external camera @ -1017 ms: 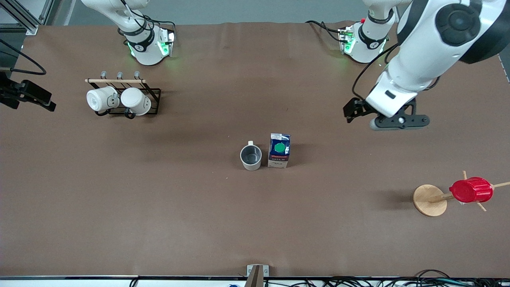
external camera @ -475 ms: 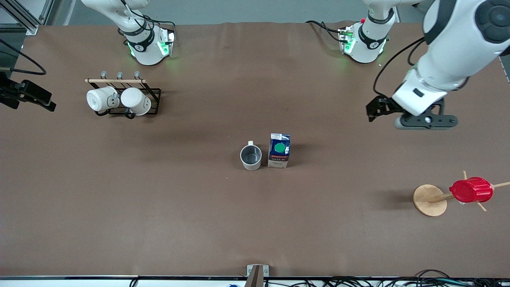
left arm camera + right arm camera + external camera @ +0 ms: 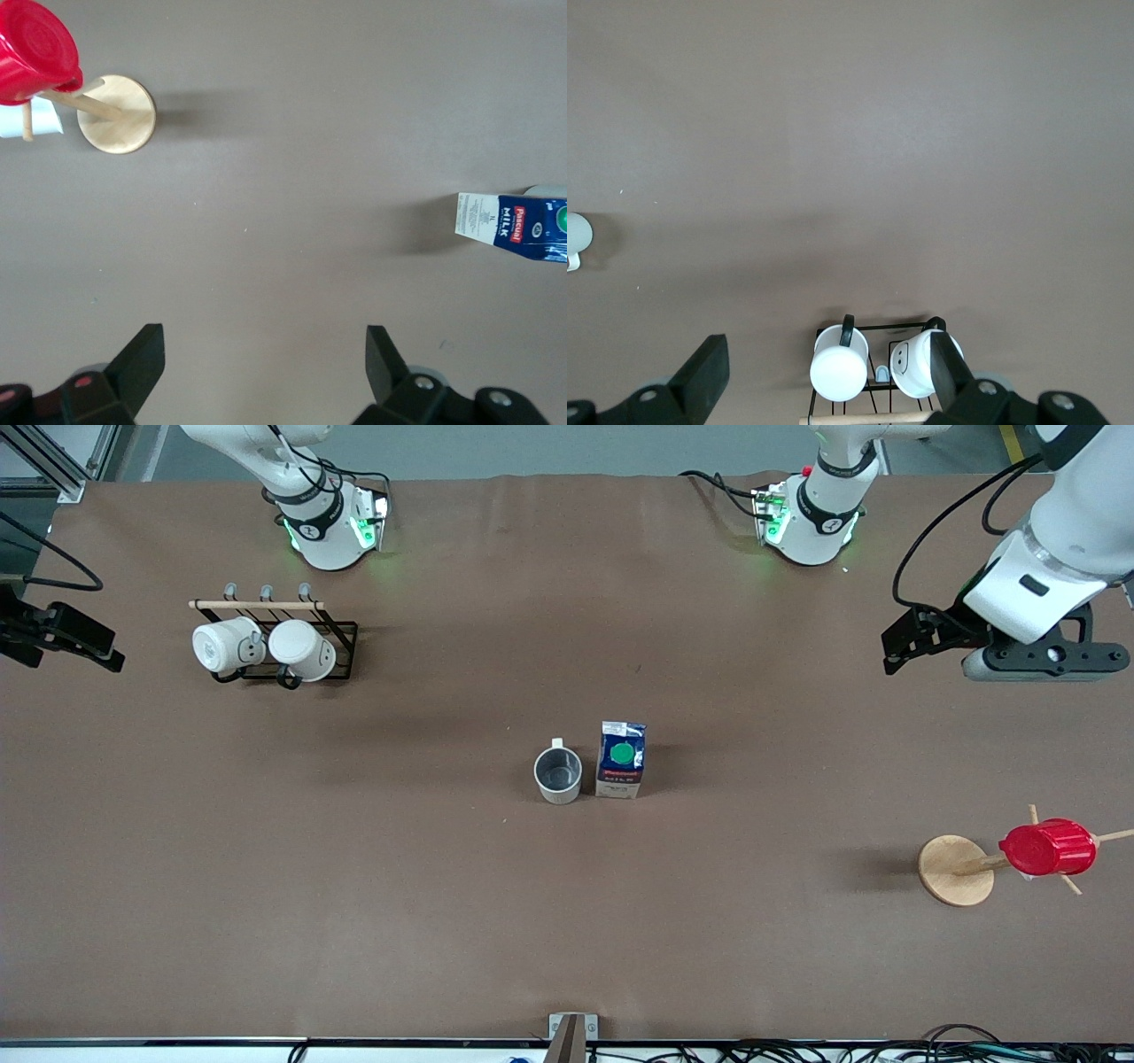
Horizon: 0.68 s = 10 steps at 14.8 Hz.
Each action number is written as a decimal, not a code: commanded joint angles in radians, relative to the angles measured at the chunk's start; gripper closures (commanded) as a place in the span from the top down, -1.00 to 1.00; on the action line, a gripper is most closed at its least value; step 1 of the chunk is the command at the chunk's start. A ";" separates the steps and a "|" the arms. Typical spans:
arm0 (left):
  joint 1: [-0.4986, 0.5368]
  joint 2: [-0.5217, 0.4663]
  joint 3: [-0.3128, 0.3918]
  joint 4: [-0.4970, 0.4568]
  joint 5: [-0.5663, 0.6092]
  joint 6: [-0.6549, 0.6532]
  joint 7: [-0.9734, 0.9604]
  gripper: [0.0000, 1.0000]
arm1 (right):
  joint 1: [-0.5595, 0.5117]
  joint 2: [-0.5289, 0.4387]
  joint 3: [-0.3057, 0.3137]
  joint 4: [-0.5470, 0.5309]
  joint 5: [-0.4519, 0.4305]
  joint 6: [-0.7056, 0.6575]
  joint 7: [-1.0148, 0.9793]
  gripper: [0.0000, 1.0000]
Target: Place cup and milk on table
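Note:
The cup (image 3: 558, 775), cream-white with a grey inside, stands upright near the middle of the table (image 3: 354, 903). The milk (image 3: 620, 771), dark blue with a green cap, stands upright right beside it, toward the left arm's end. My left gripper (image 3: 1032, 662) hangs over bare table toward the left arm's end, well away from both. In the left wrist view it (image 3: 261, 363) is open and empty, with the milk (image 3: 514, 228) at the frame's edge. My right gripper (image 3: 827, 367) is open and empty above the mug rack; the cup (image 3: 576, 237) shows at its view's edge.
A black wire rack (image 3: 341, 631) with two bright white mugs (image 3: 226, 645) stands near the right arm's base. A red ribbed cup (image 3: 1047, 848) hangs on a wooden peg stand with a round base (image 3: 952, 871) at the left arm's end, nearer the front camera.
My left arm has swung away from the milk toward the left arm's end of the table, its gripper open. Cup, milk and the right arm have not moved.

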 commanded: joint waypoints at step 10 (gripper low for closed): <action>-0.074 0.012 0.072 0.053 -0.022 -0.085 0.018 0.99 | -0.017 -0.010 0.009 -0.012 0.011 0.012 -0.041 1.00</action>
